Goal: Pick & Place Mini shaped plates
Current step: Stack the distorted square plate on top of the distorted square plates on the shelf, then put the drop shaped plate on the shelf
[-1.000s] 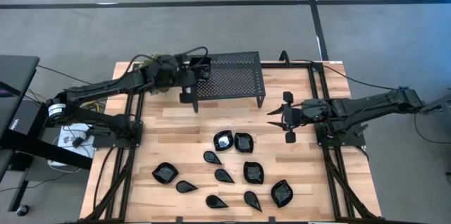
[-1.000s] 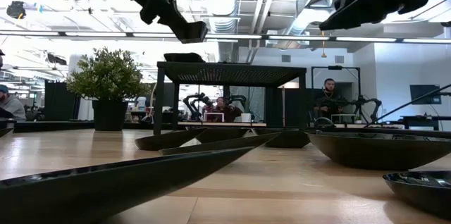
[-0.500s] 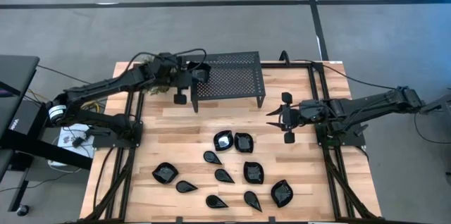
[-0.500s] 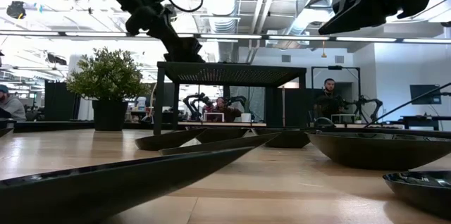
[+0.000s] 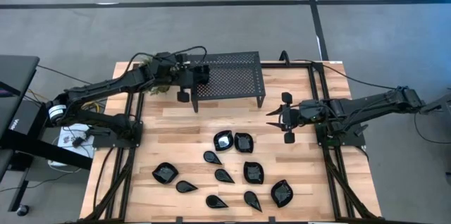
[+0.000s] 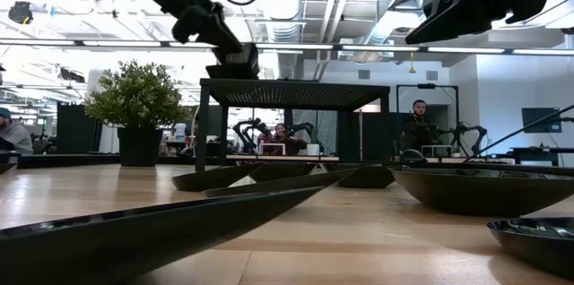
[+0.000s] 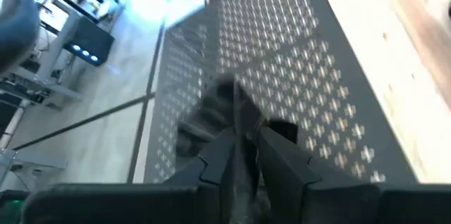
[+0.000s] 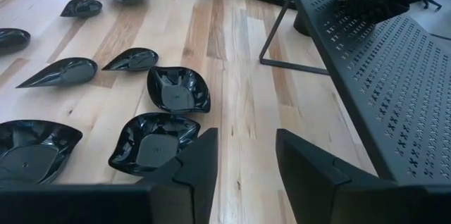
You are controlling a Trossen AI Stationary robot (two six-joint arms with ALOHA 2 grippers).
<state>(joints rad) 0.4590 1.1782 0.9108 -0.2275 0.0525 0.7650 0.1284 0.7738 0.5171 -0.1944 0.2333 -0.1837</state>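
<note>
A wooden table (image 5: pixel 176 122) seen from above. The left gripper (image 5: pixel 184 87) sits at the left end of the black perforated stand (image 5: pixel 229 75), at about 11 o'clock on the table. Over the last second it has stayed above the stand's left edge. Its wrist view shows the fingers pressed nearly together on a thin dark object, probably a plate; what it is cannot be told for certain. 10 mini shaped plates (image 5: pixel 244 142) lie scattered around 6 o'clock, well apart from the stand. The right gripper (image 5: pixel 285 116) has not moved; it hovers at 3 o'clock, fingers spread and empty. A placement on the stand looks underway.
</note>
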